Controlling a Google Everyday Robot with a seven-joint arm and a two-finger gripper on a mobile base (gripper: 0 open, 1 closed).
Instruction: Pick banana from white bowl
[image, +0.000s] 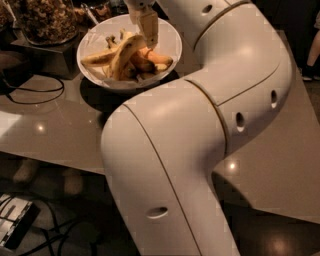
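Note:
The white bowl (167, 37) stands at the back of the dark table and holds several bananas. The long, curved pale-yellow banana (121, 59) lies across the bowl's middle, its upper end near the gripper. Shorter orange-yellow bananas (157, 60) lie to its right. My gripper (149, 36) slants down into the bowl from above, its tip at the long banana's upper end and just above the orange ones. Whether it touches the banana is hidden.
A glass jar of brown nuts (47, 20) stands left of the bowl on a dark stand. A black cable (30, 92) loops on the table (60, 130) at left. My large white arm (200, 125) fills the middle and right. A device (15, 227) lies on the floor.

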